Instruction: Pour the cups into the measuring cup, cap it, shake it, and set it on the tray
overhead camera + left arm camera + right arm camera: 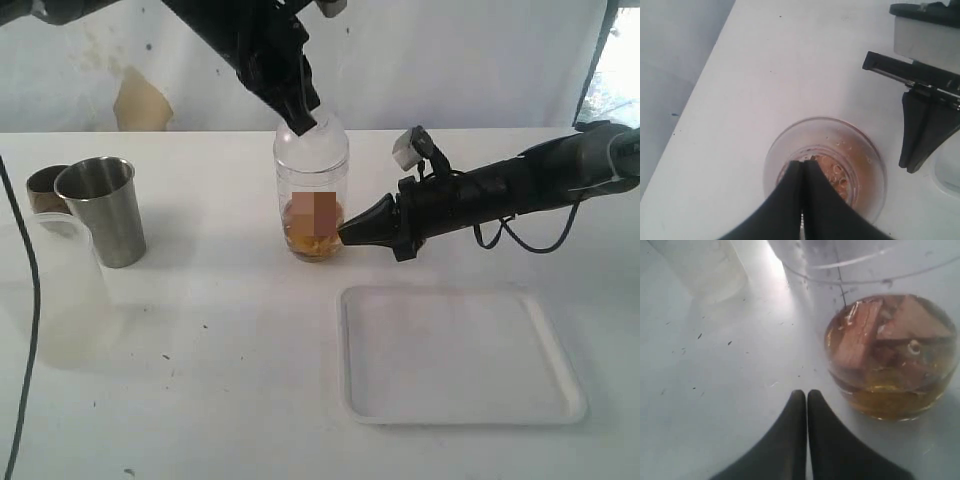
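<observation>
**Measuring cup upright between pincers**

Left pincer, jaws pressed together and empty, hangs at the top of the measuring cup. The cup stands directly below it, long axis vertical. Right pincer, likewise closed, points at the cup's lower wall, just beside it.

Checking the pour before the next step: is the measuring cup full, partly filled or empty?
Partly filled. The measuring cup holds amber liquid with brownish pieces in its lower part only; the upper part looks clear.

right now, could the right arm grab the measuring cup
Probably yes: the right gripper sits shut beside the measuring cup with nothing between; it would need to open first.
</observation>
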`<state>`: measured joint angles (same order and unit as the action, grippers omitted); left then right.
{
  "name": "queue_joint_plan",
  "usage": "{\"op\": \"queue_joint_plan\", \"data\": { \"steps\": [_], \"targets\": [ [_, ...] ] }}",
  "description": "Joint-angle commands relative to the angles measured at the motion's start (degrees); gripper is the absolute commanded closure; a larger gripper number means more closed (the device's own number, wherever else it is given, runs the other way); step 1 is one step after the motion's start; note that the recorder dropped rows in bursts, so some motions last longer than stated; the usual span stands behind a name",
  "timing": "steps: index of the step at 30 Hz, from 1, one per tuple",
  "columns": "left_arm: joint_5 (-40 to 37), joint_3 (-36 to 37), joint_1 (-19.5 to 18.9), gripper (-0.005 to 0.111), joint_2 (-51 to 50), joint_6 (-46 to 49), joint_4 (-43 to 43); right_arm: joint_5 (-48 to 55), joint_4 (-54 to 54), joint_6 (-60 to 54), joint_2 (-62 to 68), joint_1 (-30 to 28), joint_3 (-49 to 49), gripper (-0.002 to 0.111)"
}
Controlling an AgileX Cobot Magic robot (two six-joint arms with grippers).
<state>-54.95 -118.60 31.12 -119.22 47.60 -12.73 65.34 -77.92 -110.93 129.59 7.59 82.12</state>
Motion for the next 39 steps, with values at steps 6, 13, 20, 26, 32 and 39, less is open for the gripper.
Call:
{"op": "queue_joint_plan", "data": {
  "steps": [6,13,20,26,32,39],
  "targets": [
    [4.45,-0.06,0.24,0.107,1.64,-0.33,-1.67,0.78,0.64,0.39,-0.19,0.01,-0.17,0.108],
    [4.59,-0.06,0.24,0.107,-1.49,-0.84,-0.48,0.78,1.39,0.39,-0.19,0.01,-0.17,0.108],
    [4.45,-0.06,0.24,0.107,-2.19,-0.84,-0.75,0.78,1.61,0.59,-0.19,0.01,-0.17,0.108],
    [1.36,-0.06,0.24,0.107,-2.19,-0.84,-0.99,0.78,1.71,0.51,-0.19,0.01,-0.17,0.108],
    [-0.25,-0.06,0.24,0.107,-2.77,-0.84,-1.13,0.78,1.75,1.13,-0.19,0.01,-0.17,0.108],
    [1.31,-0.06,0.24,0.107,-3.2,-0.62,-1.49,0.78,1.91,1.23,-0.19,0.01,-0.17,0.108]
  ]
}}
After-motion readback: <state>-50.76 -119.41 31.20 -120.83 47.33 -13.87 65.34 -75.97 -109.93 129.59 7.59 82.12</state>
